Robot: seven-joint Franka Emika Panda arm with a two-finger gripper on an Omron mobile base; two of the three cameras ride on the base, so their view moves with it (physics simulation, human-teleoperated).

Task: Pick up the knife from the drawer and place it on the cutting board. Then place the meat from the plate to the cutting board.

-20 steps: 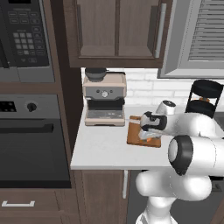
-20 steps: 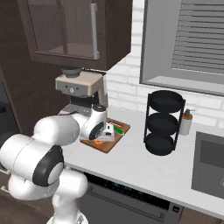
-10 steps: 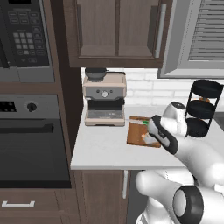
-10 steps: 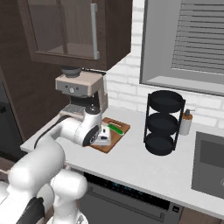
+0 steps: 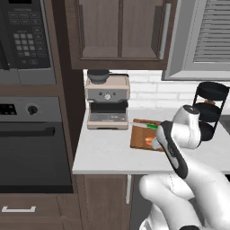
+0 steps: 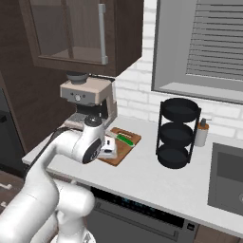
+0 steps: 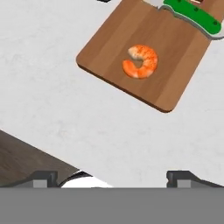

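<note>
Counter inventory, left to right, taken chiefly from the hand view.

1. Counter point(image 7: 65, 118): pale speckled surface, bare to the left of the board; a dark strip of cabinet front shows at the lower left corner.

2. Cutting board point(image 7: 144, 57): reddish-brown wood, flat on the counter, lying at a slant in the hand view. In the left base view it sits just right of the coffee machine point(image 5: 107, 102); in the right base view it lies between that machine and the black tiered rack point(image 6: 176, 133).

3. Meat point(image 7: 140, 61): small orange-red curled piece, resting on the board near its middle, apart from every edge and free of the tool.

4. Knife point(image 7: 194, 17): green handle lying on the far right part of the board, reaching over the board's edge; a little of the silver blade shows beside it at the top of the view. Also seen as a green strip on the board in both base views.

5. Status of task: judged complete in both parts. Knife on board, meat on board. The plate is not identified in these pictures. Nothing appears left but to clear the arm away.

6. Gripper point(image 7: 111, 177): jaws spread about as wide as they go, the two dark tips standing well apart at the bottom of the hand view. Nothing sits between them and they touch nothing; the hand hangs above bare counter, on the near side of the board.
</note>
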